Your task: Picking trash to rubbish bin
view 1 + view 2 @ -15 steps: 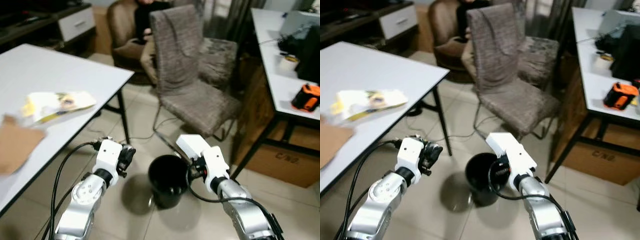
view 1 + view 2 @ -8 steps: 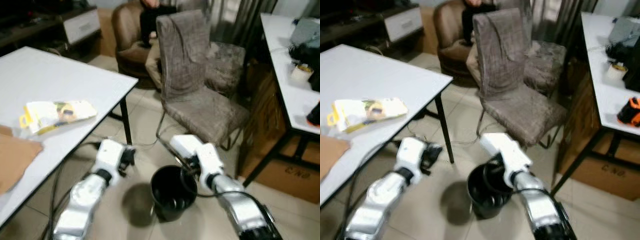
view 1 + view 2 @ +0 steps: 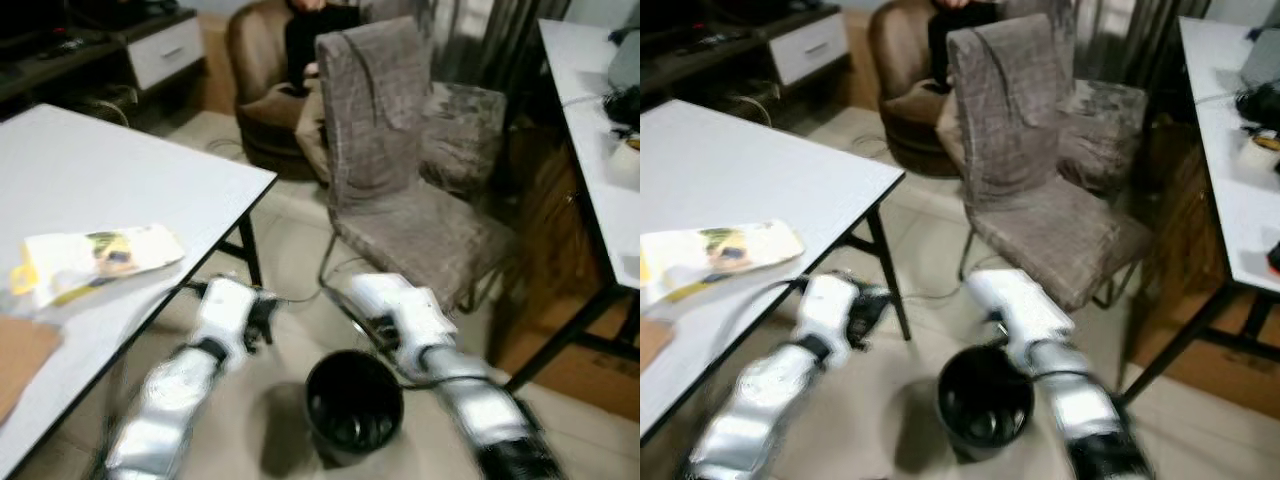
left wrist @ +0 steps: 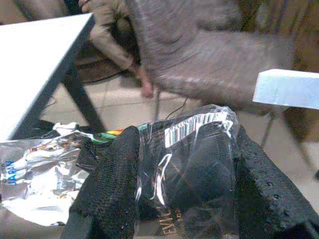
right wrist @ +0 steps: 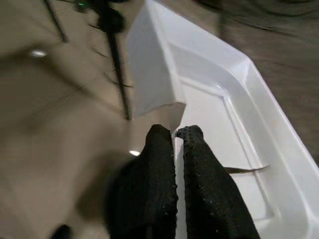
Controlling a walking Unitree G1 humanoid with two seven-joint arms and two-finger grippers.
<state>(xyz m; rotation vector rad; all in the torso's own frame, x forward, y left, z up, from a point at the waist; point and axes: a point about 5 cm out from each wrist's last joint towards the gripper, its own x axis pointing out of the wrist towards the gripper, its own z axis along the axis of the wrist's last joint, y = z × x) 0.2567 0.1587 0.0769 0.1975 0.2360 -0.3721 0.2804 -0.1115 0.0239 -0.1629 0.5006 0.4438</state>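
Observation:
A black round bin [image 3: 353,405] stands on the tiled floor between my arms. My left gripper [image 3: 260,320] hangs to the bin's left, beside the table leg. In the left wrist view its black fingers [image 4: 117,174] are shut on a crinkled clear wrapper [image 4: 199,134] with a barcode, and a silver foil part [image 4: 35,174] hangs to one side. My right gripper [image 5: 178,133] is shut on the edge of a white plastic tray [image 5: 219,99]. The white tray [image 3: 385,295] sits just above the bin's far rim. Both arms are blurred.
A white table [image 3: 120,170] on the left carries a yellow-white packet [image 3: 95,255] and brown cardboard [image 3: 20,350]. A grey chair [image 3: 400,170] stands just beyond the bin. A person [image 3: 300,40] sits in a brown armchair behind it. A second white table [image 3: 600,130] is at right.
The whole view has shifted, so the bin now sits lower in the picture. Both arms are blurred and reach a little further forward. Each gripper keeps its hold.

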